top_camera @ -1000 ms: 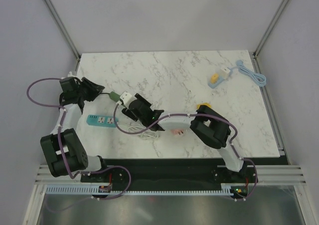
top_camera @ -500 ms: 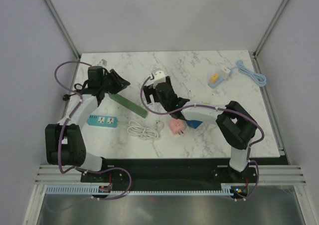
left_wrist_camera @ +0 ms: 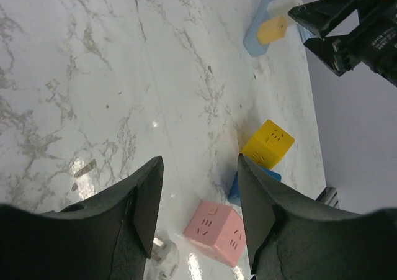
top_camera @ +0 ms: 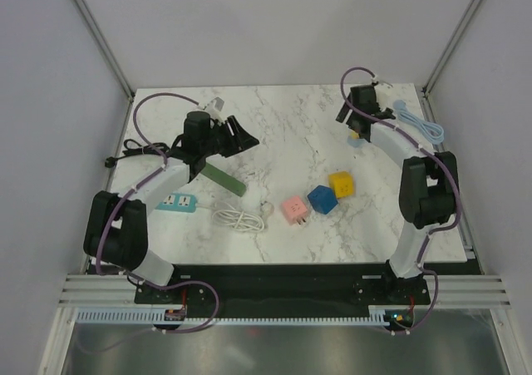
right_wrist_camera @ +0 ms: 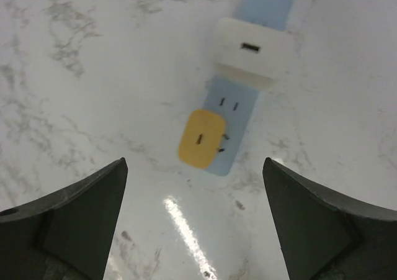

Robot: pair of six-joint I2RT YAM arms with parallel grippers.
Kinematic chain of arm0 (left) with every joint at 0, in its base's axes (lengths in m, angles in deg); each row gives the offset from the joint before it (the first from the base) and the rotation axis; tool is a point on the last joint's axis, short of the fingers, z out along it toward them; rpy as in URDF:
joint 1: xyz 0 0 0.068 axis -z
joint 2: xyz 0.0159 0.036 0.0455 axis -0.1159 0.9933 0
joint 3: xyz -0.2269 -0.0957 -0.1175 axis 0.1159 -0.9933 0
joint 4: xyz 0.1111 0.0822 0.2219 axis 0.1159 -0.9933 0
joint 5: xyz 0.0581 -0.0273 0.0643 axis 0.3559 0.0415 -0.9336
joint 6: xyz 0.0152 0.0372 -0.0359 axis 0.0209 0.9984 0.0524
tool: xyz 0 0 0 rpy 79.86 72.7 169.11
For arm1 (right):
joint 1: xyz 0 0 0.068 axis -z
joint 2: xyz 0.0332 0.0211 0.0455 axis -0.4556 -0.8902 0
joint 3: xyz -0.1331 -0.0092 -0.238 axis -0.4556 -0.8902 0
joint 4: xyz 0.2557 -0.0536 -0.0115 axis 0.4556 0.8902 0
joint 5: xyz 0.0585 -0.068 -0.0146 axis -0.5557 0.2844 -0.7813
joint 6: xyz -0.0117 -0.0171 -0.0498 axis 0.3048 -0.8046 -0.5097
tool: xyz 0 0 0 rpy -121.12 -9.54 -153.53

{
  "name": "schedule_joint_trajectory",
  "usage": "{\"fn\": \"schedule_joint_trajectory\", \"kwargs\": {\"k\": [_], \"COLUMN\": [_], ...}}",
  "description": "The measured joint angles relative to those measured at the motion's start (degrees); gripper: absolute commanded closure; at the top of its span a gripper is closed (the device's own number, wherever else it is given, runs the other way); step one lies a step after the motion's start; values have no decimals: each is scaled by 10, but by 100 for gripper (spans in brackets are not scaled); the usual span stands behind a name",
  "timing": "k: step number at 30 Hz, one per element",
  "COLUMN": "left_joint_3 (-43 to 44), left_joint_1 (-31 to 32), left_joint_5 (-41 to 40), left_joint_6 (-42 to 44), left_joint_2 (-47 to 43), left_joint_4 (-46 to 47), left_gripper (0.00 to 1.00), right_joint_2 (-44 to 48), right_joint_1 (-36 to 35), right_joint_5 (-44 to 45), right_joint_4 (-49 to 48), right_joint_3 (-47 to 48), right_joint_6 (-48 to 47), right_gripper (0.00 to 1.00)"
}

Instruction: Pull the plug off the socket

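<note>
Take the table point(top_camera: 283, 134) as unchanged against the view half a second earlier. Note the right arm point(top_camera: 391, 138) swung from the table's middle out to the far right corner, and the left arm point(top_camera: 158, 180) reached slightly further toward the centre.

Find the right claw point(right_wrist_camera: 195, 168) hanging above the socket point(right_wrist_camera: 239, 101), fingers point(right_wrist_camera: 80, 218) spread wide to either side, gripping nothing, clear of both socket and plug point(right_wrist_camera: 201, 138). Find the left claw point(left_wrist_camera: 198, 162) likewise spread apart and empty, aimed across bare marble toward the cubes.

Locate the socket flat on the table at the far right, with the yellow plug seated on its near end and a white adapter point(right_wrist_camera: 247, 50) further along. Note the yellow cube point(top_camera: 342, 183) uncovered since the arm's departure, the blue cube point(top_camera: 322, 199) now fully in sight, and the pink cube point(top_camera: 293, 209) in place beside them.

Expect the socket half covered by the right arm in the top view, with the plug there only a yellow speck. Read the socket's cord as cut off by the upper edge of the right wrist view. In the left wrist view, see the blue cube mostly behind one finger, and a small clear round item point(left_wrist_camera: 162, 250) cut by the lower edge, too partial to name. Cannot tell how deep the plug sits.
</note>
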Motion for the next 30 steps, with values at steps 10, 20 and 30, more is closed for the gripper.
{"fn": "schedule_joint_trajectory", "kwargs": {"k": [10,20,30], "left_joint_3": [28,94,76], "left_joint_1": [36,69,83], "left_joint_5": [56,94,100], "left_joint_6": [19,19,27], "left_joint_2": [110,224,224], "left_joint_4": [150,264,310], "left_gripper": [41,43,44], "right_joint_2": [-137,-203,-222], "right_joint_1": [64,54,54], "right_joint_5": [-23,10,42], "right_joint_4": [119,162,170], "right_joint_3": [174,208,214], "right_joint_6": [39,60,68], "right_gripper": [2,5,23]}}
